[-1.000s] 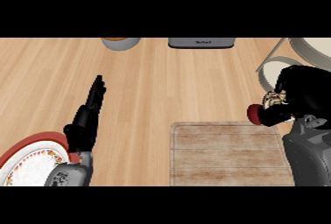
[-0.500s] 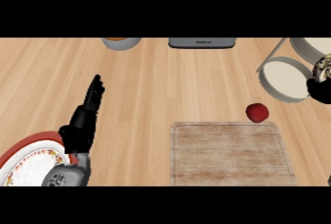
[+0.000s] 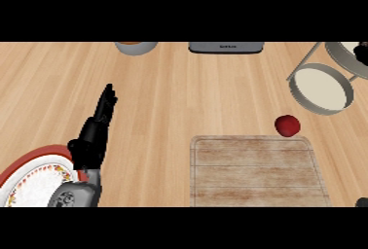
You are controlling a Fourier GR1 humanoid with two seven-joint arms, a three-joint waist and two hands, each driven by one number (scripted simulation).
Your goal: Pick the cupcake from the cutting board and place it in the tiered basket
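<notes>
Bright, even light falls flat across the wooden counter (image 3: 179, 87), with no glare and only a faint soft shadow under the round red object (image 3: 287, 125) and along the cutting board (image 3: 255, 170), everything equally in focus to the edges.

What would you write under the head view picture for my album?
A round red object lies on the counter between the cutting board and tiered basket; left hand rests open.

Pale wood grain on the counter (image 3: 179, 87). Greyish, weathered planks on the cutting board (image 3: 255, 170). Dark red on the round object. Red rim, white centre, small orange marks on the plate (image 3: 32, 182). Cream floor inside a grey-walled tiered basket (image 3: 321, 90). Black on the left hand (image 3: 97, 129). Possibly orange inside a grey bowl (image 3: 135, 46).
</notes>
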